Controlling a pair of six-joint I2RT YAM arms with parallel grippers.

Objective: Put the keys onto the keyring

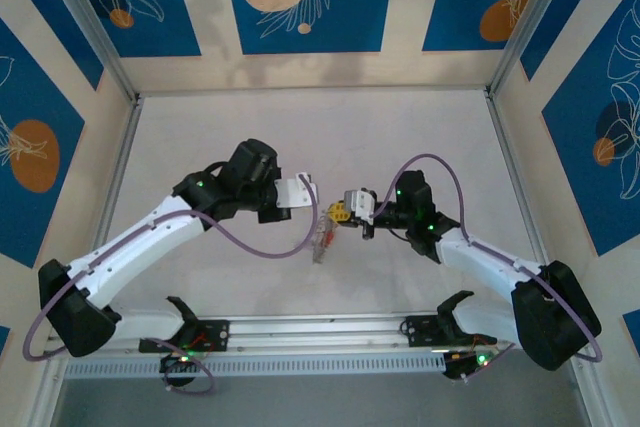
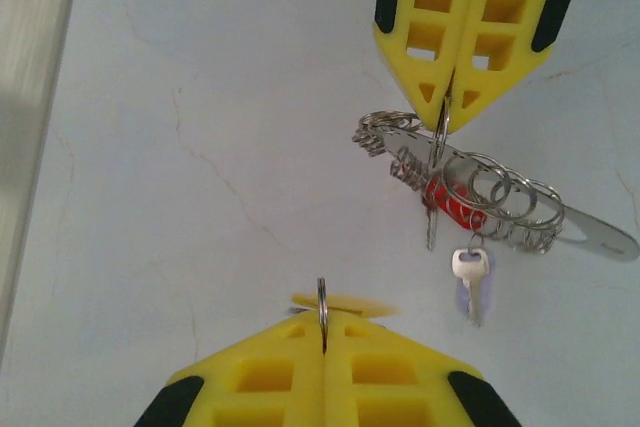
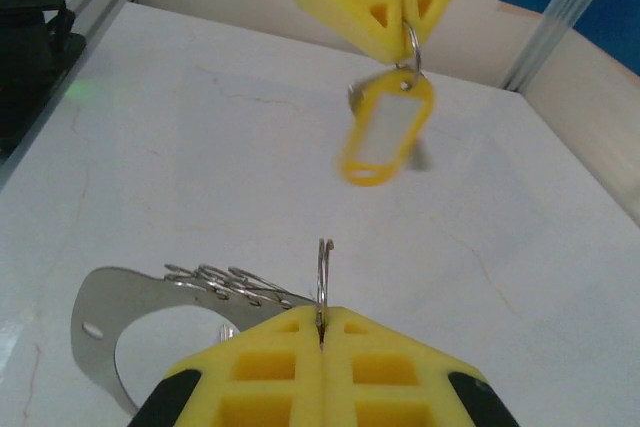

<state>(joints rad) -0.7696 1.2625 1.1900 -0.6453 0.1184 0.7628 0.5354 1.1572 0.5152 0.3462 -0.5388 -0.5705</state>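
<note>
Steel keyring (image 3: 323,272) stands edge-on, clamped in my right fingers (image 3: 265,367), keys (image 2: 470,272) hanging below it; directly opposite and close, my left fingers (image 2: 265,387) are closed on the small ring (image 3: 411,47) of the yellow tag (image 3: 385,137) (both above the tabletop (image 2: 150,147)).

In the left wrist view, the finger pads (image 2: 420,367) at six o'clock look like matt yellow plastic moulded in an open grid, edged with smooth black plastic. At three o'clock the keyring (image 2: 600,239) is flat, satin grey metal carrying shiny wire split rings (image 2: 500,197). The keys (image 2: 470,272) are bright metal, the tag hanging with them glossy red plastic. The table (image 2: 200,197) is smooth, pale and hairline-cracked. The yellow tag (image 3: 385,132) is translucent plastic on a thin metal ring (image 3: 412,47).
</note>
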